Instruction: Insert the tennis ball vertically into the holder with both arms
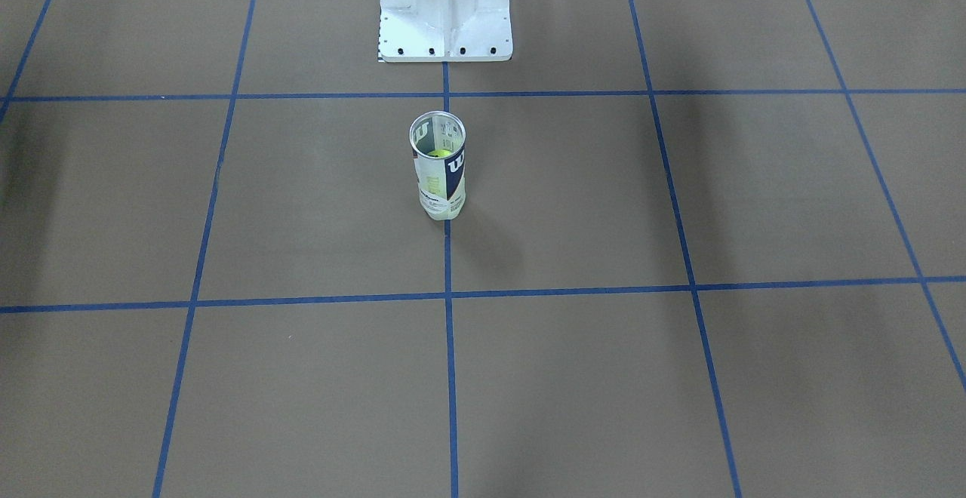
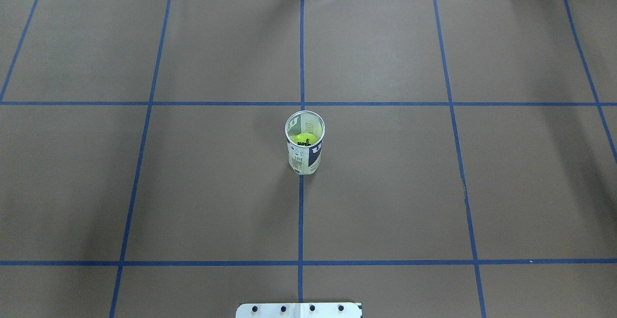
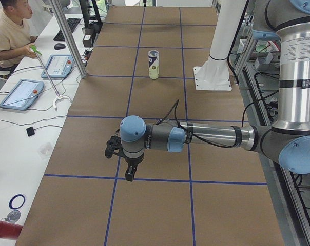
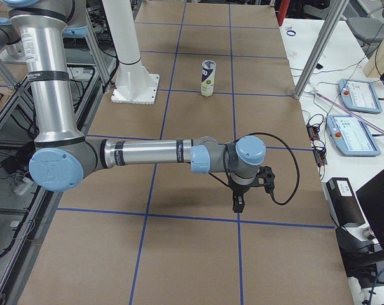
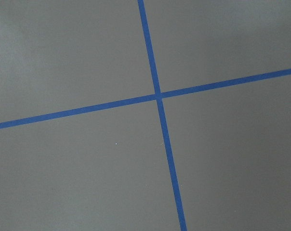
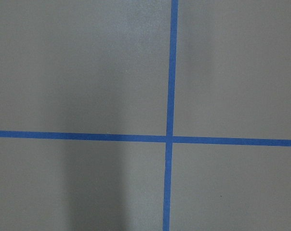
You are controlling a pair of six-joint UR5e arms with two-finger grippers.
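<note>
The holder (image 1: 439, 173) (image 2: 304, 154) stands upright on the middle blue line, its open top ringed by a metal rim. A yellow-green tennis ball (image 1: 438, 154) (image 2: 305, 139) lies inside it, below the rim. Both arms are far from it and show only in the side views. My left gripper (image 3: 128, 173) hangs downward over the table's left end, far from the holder (image 3: 153, 64). Over the opposite end my right gripper (image 4: 238, 203) points down, equally far from the holder (image 4: 208, 77). I cannot tell whether either gripper is open or shut. Both wrist views show only paper and tape.
The white bolted pedestal (image 1: 445, 15) (image 2: 299, 310) stands behind the holder at the robot's edge. Blue tape lines (image 2: 301, 212) grid the brown table cover. A person (image 3: 11, 31) sits at a bench with tablets (image 3: 21, 94) beyond the table's far edge.
</note>
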